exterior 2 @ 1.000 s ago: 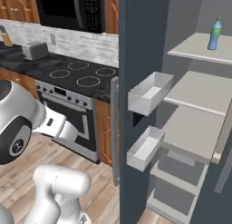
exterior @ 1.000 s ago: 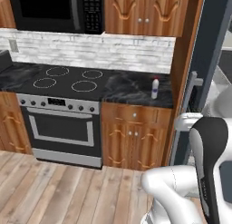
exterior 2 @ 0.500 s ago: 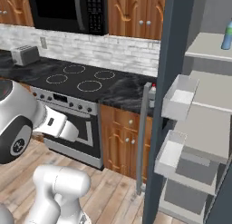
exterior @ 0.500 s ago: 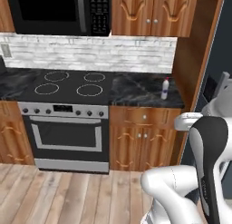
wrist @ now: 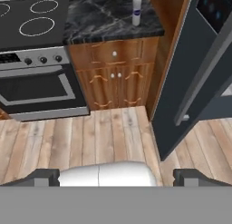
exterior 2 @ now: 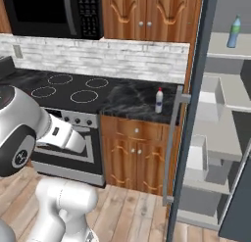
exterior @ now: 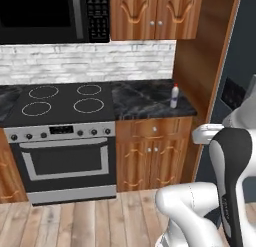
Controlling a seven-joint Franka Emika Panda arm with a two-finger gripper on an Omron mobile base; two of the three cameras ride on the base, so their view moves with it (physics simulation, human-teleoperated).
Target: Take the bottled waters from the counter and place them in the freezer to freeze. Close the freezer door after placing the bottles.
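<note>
Standing open at the right of the right base view, the freezer [exterior 2: 223, 138] shows grey shelves, its door [exterior 2: 188, 118] edge-on at centre right. The black marble counter [exterior 2: 132, 100] ends at the wooden panel beside it; bare plank floor [wrist: 104, 137] spreads below. The red-capped whitish bottle [exterior 2: 159, 100] stands upright near the counter's right end; the green-capped bottle [exterior 2: 234, 32] stands on the freezer's top shelf. The gripper [wrist: 115, 177] sits at the hand view's bottom, jaws spread wide and empty.

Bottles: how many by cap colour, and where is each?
Red-capped bottle: 1, on the counter.
Green-capped bottle: 1, on a freezer shelf.
Total: 2.
</note>
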